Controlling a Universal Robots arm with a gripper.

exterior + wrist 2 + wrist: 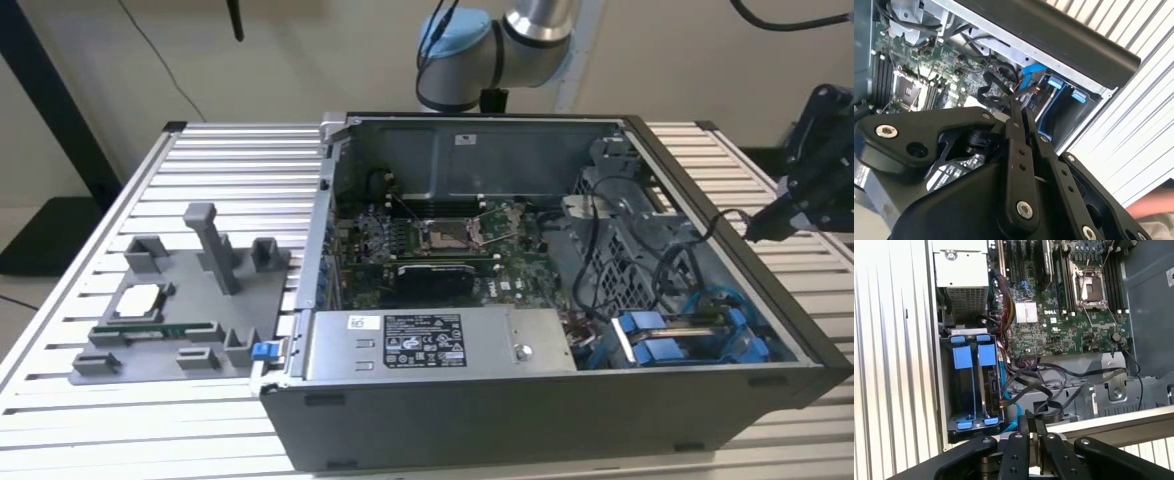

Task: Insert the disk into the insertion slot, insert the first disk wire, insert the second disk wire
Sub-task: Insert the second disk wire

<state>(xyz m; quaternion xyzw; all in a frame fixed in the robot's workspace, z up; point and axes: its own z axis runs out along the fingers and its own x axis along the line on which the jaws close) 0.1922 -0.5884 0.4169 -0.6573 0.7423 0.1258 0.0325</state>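
You have the open case on the slatted table. Inside the case, the motherboard lies on its floor. The power supply runs along the wall nearest the exterior camera. The drive cage fills that wall's corner at the exterior view's right, with two carriers side by side in it. The parts fixture lies beside the case at the exterior view's left. The gripper hangs above the case's wall at the exterior view's right.

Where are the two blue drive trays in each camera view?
Exterior view: blue drive trays at the case's near corner, exterior view's right.
First wrist view: side by side along the case wall.
Second wrist view: under the case's black rim.
Shared landmark: the processor socket.
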